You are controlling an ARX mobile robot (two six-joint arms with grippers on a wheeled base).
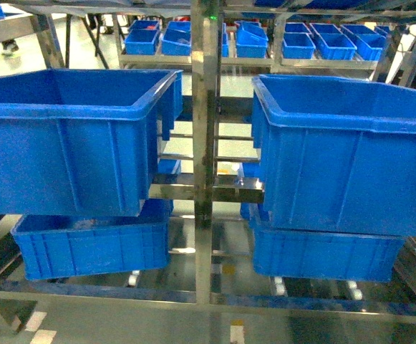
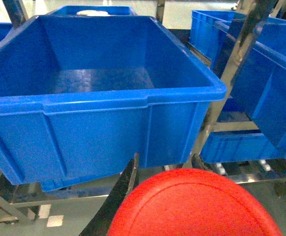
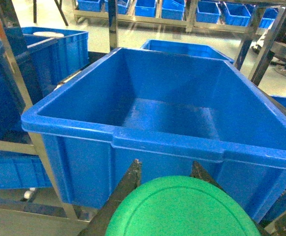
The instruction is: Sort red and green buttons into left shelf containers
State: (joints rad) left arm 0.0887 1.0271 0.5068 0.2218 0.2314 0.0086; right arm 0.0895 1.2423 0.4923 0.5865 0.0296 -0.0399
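Two buttons held before blue bins on a steel shelf.

The left tool (image 2: 182,216) is closed on the red button (image 2: 194,204), whose cap fills the near edge of its wrist view; ahead of and above it stands a large blue bin (image 2: 103,101), its floor bare. The right tool (image 3: 165,206) is closed on the green button (image 3: 182,209), just short of the front wall of another blue bin (image 3: 167,142). The steel shelf post (image 1: 205,107) rises between the bins.

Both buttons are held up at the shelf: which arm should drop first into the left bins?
Left, probably. Its claw holds the red button right before the upper left bin, whose visible floor looks bare. The right claw with the green button faces the upper right bin instead.
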